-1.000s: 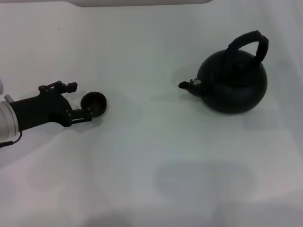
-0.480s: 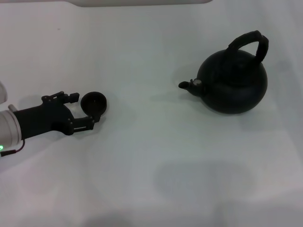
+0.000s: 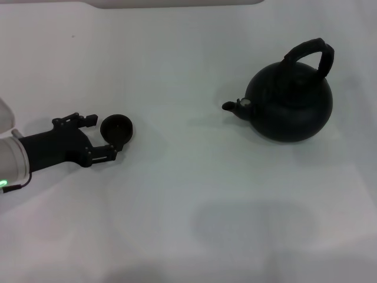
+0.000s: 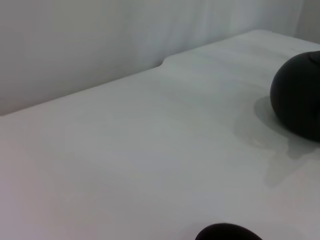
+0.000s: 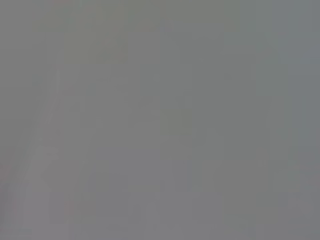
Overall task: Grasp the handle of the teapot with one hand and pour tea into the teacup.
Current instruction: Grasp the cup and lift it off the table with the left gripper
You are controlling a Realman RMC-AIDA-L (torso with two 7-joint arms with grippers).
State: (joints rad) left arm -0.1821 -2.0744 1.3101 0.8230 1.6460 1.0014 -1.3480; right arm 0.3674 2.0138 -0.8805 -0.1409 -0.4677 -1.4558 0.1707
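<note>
The small black teacup (image 3: 116, 128) stands on the white table at the left. My left gripper (image 3: 101, 137) is open just left of it, one finger (image 3: 88, 120) behind the cup and the other (image 3: 107, 155) in front, neither clearly touching it. The round black teapot (image 3: 288, 106) stands upright at the right, with its arched handle (image 3: 308, 52) on top and its spout (image 3: 231, 107) pointing left toward the cup. The left wrist view shows the teapot's body (image 4: 299, 95) and the cup's rim (image 4: 227, 232). The right gripper is out of view; its wrist view is plain grey.
The white table (image 3: 188, 194) spreads between cup and teapot. A shallow cutout runs along the far edge. In the left wrist view a grey wall (image 4: 100, 40) rises behind the table.
My left gripper has come down a little, beside the teacup. The cup and the teapot have not moved.
</note>
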